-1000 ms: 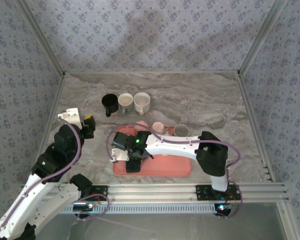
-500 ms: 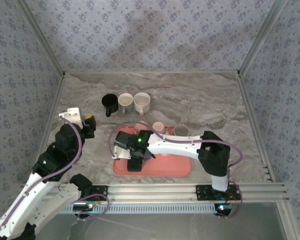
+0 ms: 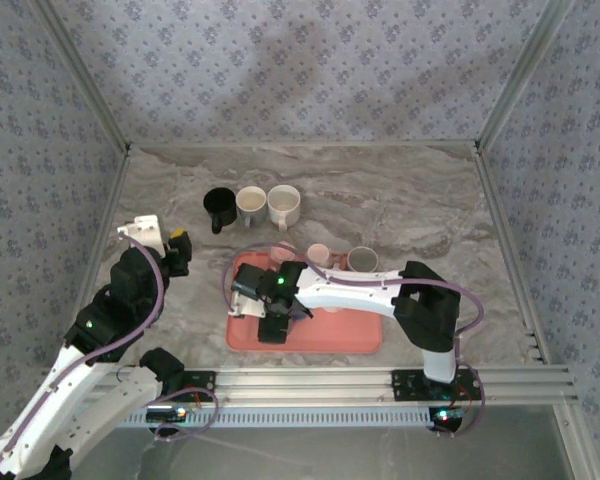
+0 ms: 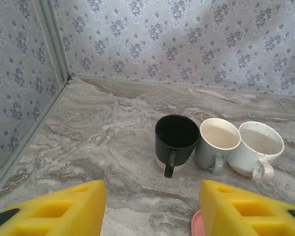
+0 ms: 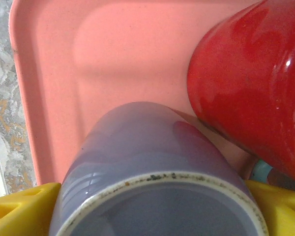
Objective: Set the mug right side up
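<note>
The lilac-grey mug [image 5: 147,162] stands on the pink tray [image 5: 49,73], close to the tray's front rim, with a rough pale ring on the end facing the wrist camera. A red mug [image 5: 250,83] on the tray touches it. The right hand [image 5: 152,209] straddles the mug, yellow fingers [image 5: 24,209] wide and against its wall; whether they squeeze it I cannot tell. Left of the tray, the left hand [image 4: 152,209] hangs over the worktop [image 4: 98,132], fingers apart and empty. Beyond the tray's far edge stand three upright mugs [image 4: 219,145].
</note>
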